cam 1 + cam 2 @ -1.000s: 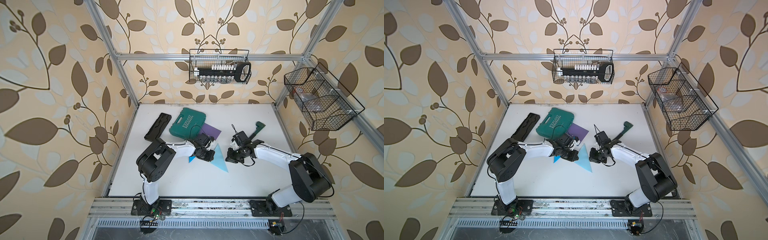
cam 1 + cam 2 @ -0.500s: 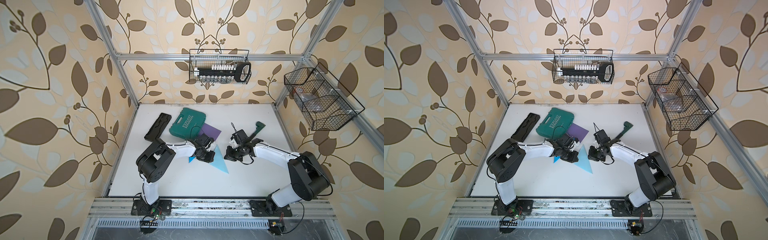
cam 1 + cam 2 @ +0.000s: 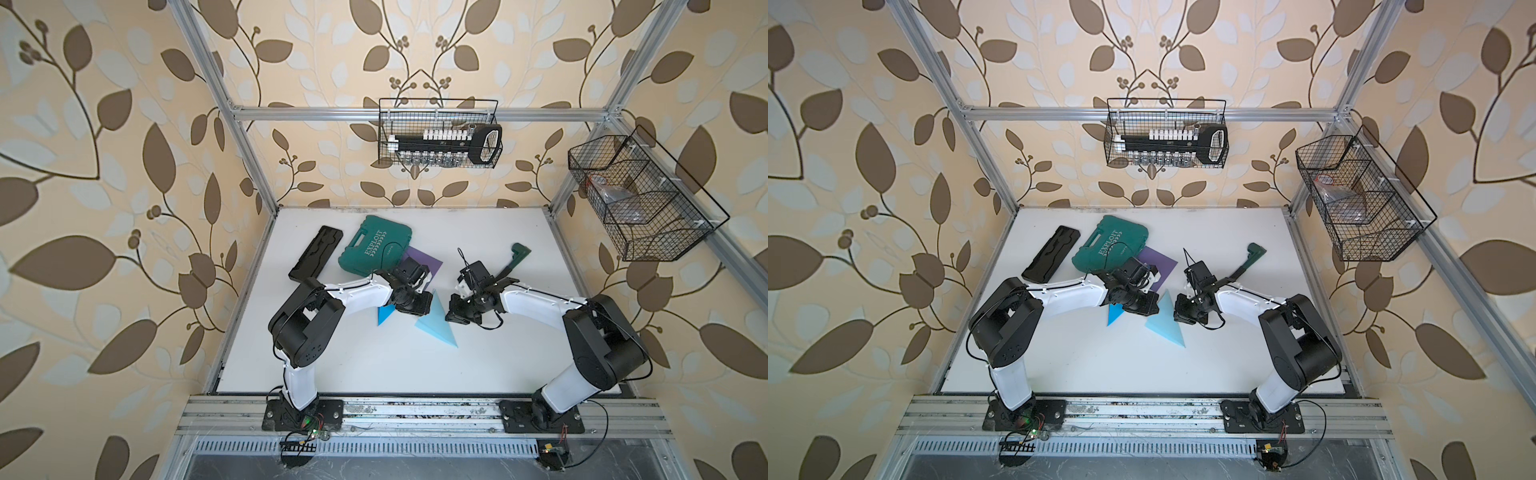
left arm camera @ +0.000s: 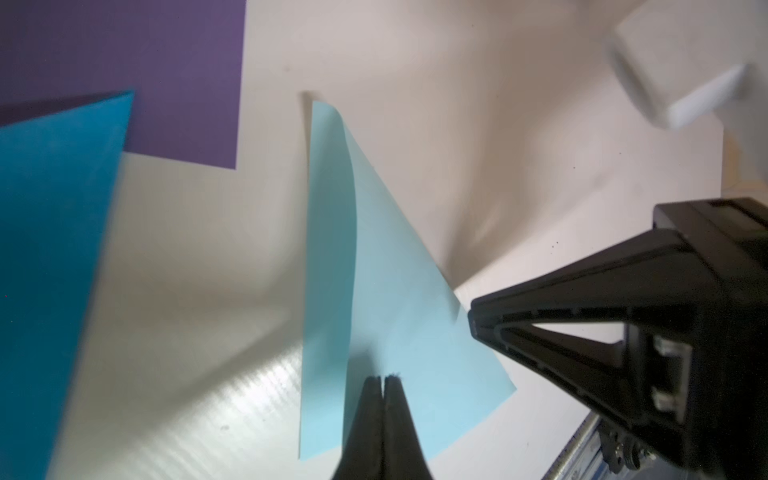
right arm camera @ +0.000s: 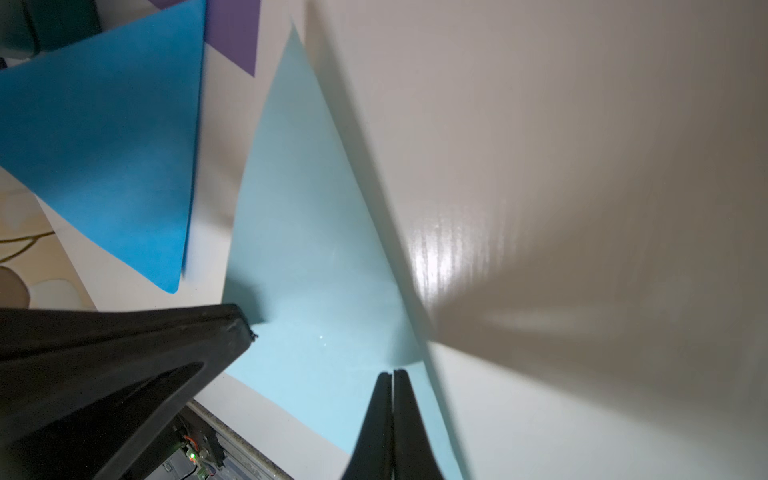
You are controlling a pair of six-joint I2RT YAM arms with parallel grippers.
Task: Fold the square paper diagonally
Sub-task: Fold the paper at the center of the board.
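Observation:
The light blue paper [image 3: 436, 323] [image 3: 1166, 321] lies mid-table as a folded triangle. In the left wrist view the paper [image 4: 395, 291] has its top layer bowed up a little along one edge. My left gripper [image 3: 420, 306] [image 4: 382, 378] is shut, its tips just above the paper's left part with nothing between them. My right gripper [image 3: 454, 312] [image 5: 392, 372] is also shut, tips down on the paper [image 5: 311, 249] close to its long right edge. Each wrist view shows the other gripper's black finger beside the paper.
A darker blue folded paper [image 3: 384, 314] lies left of the light one, partly under my left arm. A purple sheet [image 3: 428, 264], a green tool case [image 3: 376, 245], a black tray [image 3: 316, 257] and a green-headed tool [image 3: 515, 259] sit behind. Wire baskets [image 3: 438, 133] [image 3: 640, 199] hang on the walls.
My right gripper has slid a little to the left, onto the light blue paper's right edge. The left gripper has lifted a little, and the paper has stayed put.

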